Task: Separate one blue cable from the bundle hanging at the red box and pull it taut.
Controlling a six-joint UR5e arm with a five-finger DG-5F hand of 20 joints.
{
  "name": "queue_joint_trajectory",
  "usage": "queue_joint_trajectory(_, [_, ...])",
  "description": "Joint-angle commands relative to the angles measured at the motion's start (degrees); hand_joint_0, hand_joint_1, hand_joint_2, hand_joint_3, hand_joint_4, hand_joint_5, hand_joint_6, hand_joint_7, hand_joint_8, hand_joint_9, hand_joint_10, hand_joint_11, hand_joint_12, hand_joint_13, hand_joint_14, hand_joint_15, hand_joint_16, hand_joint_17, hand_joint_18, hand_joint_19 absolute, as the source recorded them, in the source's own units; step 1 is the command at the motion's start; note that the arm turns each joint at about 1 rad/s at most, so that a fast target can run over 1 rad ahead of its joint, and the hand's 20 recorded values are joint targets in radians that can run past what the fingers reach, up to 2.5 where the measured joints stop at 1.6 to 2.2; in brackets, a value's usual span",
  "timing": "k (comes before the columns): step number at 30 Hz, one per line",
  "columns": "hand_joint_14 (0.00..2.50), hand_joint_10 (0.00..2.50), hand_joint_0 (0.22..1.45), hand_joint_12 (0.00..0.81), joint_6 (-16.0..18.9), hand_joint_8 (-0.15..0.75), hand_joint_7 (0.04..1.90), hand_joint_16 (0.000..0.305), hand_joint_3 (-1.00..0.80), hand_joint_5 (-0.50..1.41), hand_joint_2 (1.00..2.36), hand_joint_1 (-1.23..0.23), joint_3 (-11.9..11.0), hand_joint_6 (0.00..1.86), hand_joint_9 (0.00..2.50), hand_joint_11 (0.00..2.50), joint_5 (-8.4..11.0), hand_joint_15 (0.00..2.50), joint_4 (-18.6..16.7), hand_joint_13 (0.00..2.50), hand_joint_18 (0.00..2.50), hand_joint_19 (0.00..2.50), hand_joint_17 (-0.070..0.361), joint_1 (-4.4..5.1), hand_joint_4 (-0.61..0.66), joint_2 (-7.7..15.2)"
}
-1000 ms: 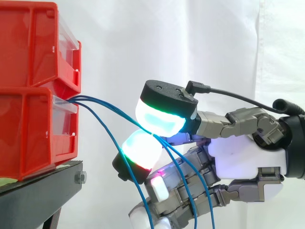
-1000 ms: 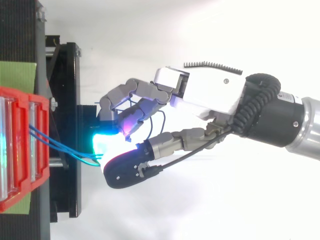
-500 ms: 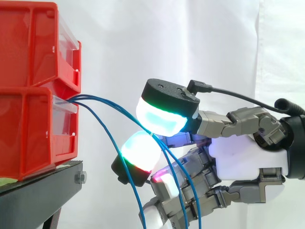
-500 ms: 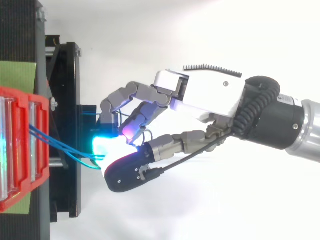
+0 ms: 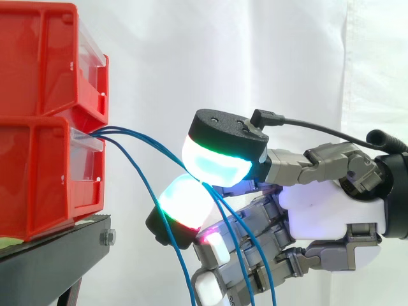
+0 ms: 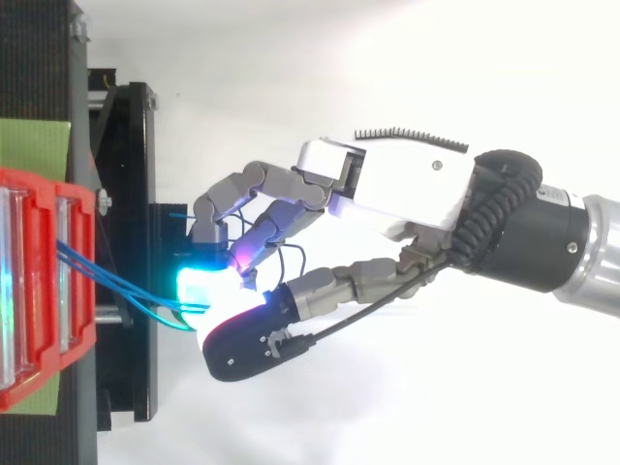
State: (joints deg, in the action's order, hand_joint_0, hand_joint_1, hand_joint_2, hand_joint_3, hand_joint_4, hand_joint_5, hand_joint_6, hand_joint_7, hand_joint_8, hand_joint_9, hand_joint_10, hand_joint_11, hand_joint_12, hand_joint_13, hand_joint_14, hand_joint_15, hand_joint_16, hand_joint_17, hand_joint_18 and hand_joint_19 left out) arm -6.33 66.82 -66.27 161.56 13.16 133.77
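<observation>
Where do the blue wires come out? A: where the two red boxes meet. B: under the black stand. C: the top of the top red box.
A: the blue cables leave the front where the upper red box sits on the lower red box, then slope down between the pads of the hand.

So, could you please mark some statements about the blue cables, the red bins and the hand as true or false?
1. The thin blue cables leave the stacked red plastic bins where the upper bin meets the lower one. True.
2. The hand touches no cable. False: its glowing fingertips pinch blue cables between them.
3. The bins stand on a black metal stand. True.
4. Every cable is pulled straight. False: below the fingertips the cables hang down, and one sags in a curve from the bins.
</observation>
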Motion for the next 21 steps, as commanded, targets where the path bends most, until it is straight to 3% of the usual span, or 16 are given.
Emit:
queue_joint_trajectory(1, [0.02,0.02,0.81,0.330,0.00,0.261,0.94,0.046,-0.42,-0.24,1.01,-0.85,-0.02,0.95,0.91,1.09,0.00,0.69,-0.01,0.91,0.63,0.52,0.104,0.02,0.04,0.00])
queue_joint_trajectory(6, [0.03,0.02,0.84,0.305,0.00,0.196,0.96,0.038,-0.50,-0.24,1.00,-0.85,-0.02,0.95,0.89,1.09,0.00,0.73,-0.01,0.92,0.59,0.53,0.085,0.11,-0.05,0.00])
queue_joint_trajectory(13, [0.03,0.02,0.79,0.295,0.09,0.154,0.98,0.034,-0.50,-0.24,1.00,-0.91,-0.02,0.94,0.88,1.11,0.00,0.78,0.08,0.94,0.63,0.43,0.076,0.11,-0.12,0.00])
queue_joint_trajectory(21, [0.03,0.01,0.73,0.304,0.53,0.197,0.94,0.034,-0.50,-0.24,1.00,-0.92,-0.02,0.94,1.01,1.47,0.00,1.05,0.16,1.08,0.63,0.47,0.077,0.11,-0.07,0.00])
